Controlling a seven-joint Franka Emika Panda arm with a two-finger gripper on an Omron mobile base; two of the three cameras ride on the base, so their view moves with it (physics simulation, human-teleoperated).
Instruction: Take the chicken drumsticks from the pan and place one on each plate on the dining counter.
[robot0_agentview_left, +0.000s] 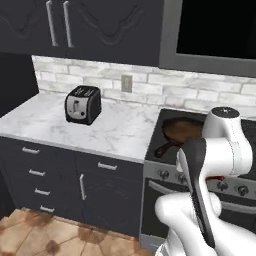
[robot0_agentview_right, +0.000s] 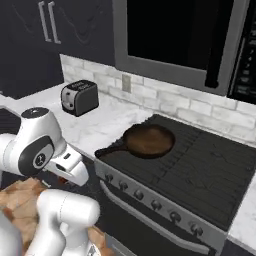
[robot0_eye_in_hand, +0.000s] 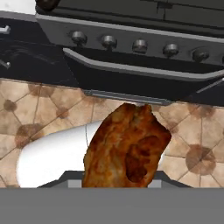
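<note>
A golden-brown chicken drumstick sits close in front of the hand camera and hides the fingertips. My gripper is shut on it, held low in front of the oven, above the tiled floor. The dark cast-iron pan rests on the stove with its long handle pointing toward the front left, and its inside looks bare. The other drumstick, both plates and the dining counter are out of view.
The black stove has a row of knobs and an oven door handle just ahead of the hand. A toaster stands on the marble kitchen counter left of the stove. Brown tiled floor lies below.
</note>
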